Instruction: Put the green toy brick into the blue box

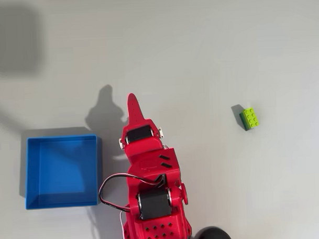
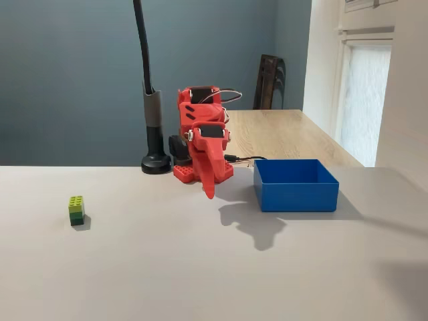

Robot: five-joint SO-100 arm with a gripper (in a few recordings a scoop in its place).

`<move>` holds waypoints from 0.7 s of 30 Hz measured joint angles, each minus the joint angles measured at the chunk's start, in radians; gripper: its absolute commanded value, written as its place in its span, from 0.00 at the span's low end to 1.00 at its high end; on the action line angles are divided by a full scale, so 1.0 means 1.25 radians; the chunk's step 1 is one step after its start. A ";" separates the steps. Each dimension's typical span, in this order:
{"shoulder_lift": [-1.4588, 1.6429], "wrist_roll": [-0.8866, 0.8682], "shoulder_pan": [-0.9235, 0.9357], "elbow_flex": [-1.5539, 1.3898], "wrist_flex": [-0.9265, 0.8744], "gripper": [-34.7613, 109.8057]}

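Observation:
The green toy brick (image 1: 249, 118) lies alone on the pale table, right of the arm in the overhead view; in the fixed view the brick (image 2: 76, 209) stands at the left. The blue box (image 1: 61, 171) rests left of the arm in the overhead view, empty, and the same box (image 2: 295, 184) is at the right in the fixed view. My red gripper (image 1: 132, 102) is folded near the arm's base, its fingers about half open, holding nothing. In the fixed view the gripper (image 2: 208, 191) points down, just above the table, between brick and box.
A black lamp stand (image 2: 156, 134) with a round foot stands beside the arm's base at the table's back. A wooden table (image 2: 287, 134) lies behind. Wide bare tabletop surrounds the brick and lies in front of the box.

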State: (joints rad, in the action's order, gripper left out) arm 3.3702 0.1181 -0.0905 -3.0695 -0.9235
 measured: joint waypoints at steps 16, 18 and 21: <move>0.000 -0.010 0.013 -0.040 0.052 0.24; 0.000 -0.010 0.013 -0.040 0.052 0.24; 0.000 -0.010 0.013 -0.040 0.052 0.24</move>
State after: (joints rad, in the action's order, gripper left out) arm 3.3702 0.1058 -0.0736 -3.1201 -0.8590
